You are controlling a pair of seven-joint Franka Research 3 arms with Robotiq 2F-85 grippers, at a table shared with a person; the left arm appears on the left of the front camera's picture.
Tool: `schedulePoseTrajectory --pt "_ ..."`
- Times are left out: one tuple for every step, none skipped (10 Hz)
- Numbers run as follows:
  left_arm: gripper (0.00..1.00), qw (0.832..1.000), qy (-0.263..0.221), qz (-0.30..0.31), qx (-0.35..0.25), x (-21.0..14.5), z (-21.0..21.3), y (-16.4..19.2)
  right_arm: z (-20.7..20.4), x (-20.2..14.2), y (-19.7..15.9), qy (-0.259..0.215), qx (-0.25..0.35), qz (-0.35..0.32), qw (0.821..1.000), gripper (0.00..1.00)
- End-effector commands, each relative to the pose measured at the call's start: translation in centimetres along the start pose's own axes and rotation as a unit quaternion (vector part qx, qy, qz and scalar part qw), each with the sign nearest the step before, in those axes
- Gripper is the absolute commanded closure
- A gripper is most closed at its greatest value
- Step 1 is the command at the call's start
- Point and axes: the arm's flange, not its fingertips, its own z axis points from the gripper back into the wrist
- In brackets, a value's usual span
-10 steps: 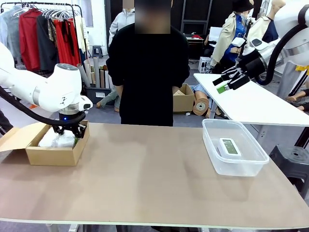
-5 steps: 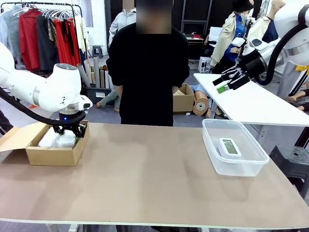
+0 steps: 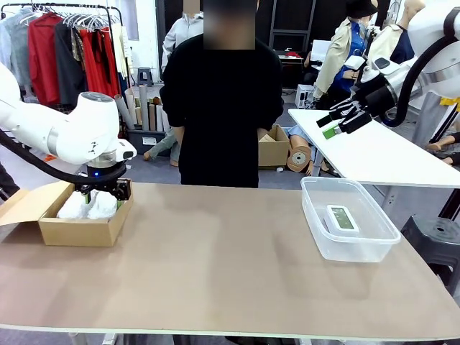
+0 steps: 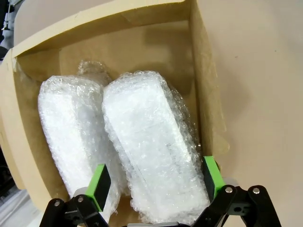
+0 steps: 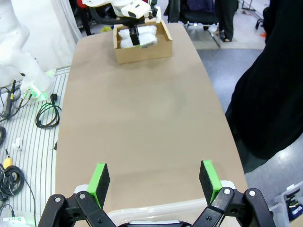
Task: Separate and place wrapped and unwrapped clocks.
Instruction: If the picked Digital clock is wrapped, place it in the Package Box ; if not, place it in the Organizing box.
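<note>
Cardboard box (image 4: 203, 94) holds two bubble-wrapped clocks (image 4: 151, 146) side by side; my left gripper (image 4: 154, 182) straddles one, jaws spread wide, gripping nothing. My right gripper (image 5: 154, 182) hangs wide open and empty above the clear plastic tub (image 3: 316, 215) with the unwrapped clock (image 3: 342, 218).

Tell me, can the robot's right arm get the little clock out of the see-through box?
Probably yes. The clock lies in the lidless clear plastic bin on that arm's side, nothing covers it, and the right gripper hangs open above and behind the bin.
</note>
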Motion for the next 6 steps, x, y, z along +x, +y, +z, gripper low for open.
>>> schedulePoseTrajectory --pt "0.0 1.0 -0.009 -0.002 -0.007 0.2 0.4 0.6 0.1 0.1 0.1 -0.001 -0.001 0.001 1.0 0.0" --pt "0.0 1.0 -0.013 0.002 -0.007 0.4 0.7 0.8 0.1 0.1 0.1 -0.001 -0.001 0.001 1.0 0.0" --pt "0.0 1.0 -0.016 0.007 -0.007 0.5 1.2 1.1 0.1 0.1 0.1 -0.001 -0.001 0.001 1.0 0.0" --pt "0.0 1.0 -0.021 0.013 -0.007 0.6 1.7 1.3 0.1 0.1 0.1 -0.001 -0.001 0.001 1.0 0.0" --pt "0.0 0.999 -0.026 0.019 -0.006 0.7 2.1 1.6 0.1 0.1 0.1 -0.001 -0.001 0.001 1.0 0.0" --pt "0.0 0.999 -0.031 0.024 -0.007 0.9 2.6 1.9 0.1 0.1 0.1 -0.001 -0.001 0.001 1.0 0.0"
